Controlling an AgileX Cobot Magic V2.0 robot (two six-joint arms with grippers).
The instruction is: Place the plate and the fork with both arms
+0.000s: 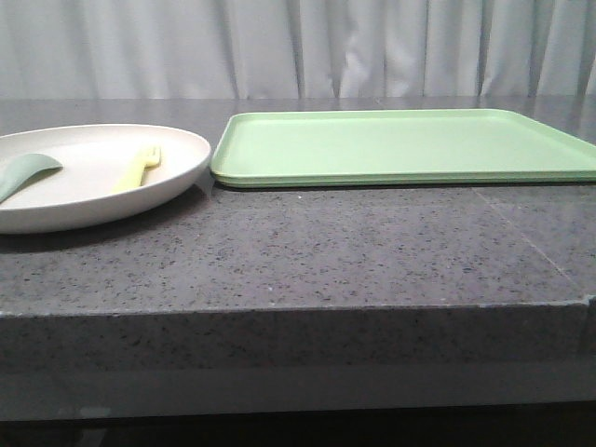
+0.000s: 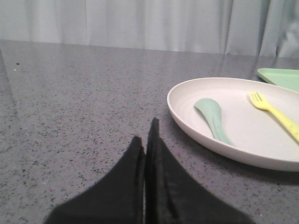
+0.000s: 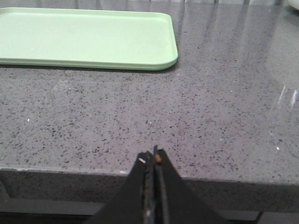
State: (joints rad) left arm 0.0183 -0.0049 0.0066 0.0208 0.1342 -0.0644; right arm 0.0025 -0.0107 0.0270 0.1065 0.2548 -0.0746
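Speckled grey stone table (image 1: 307, 247), pale curtain (image 1: 298, 47) behind.

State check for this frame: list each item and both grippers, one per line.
plate: on the counter, left of the tray, ungrasped
fork: lying in the plate
spoon: lying in the plate
tray: flat, nothing on it
left gripper: jaws shut, holding nothing
right gripper: jaws shut, holding nothing

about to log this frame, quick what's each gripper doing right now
Left gripper: closed, holding nothing, fingers pressed together short of the plate.
Right gripper: closed, empty, fingers together near the table's front edge.
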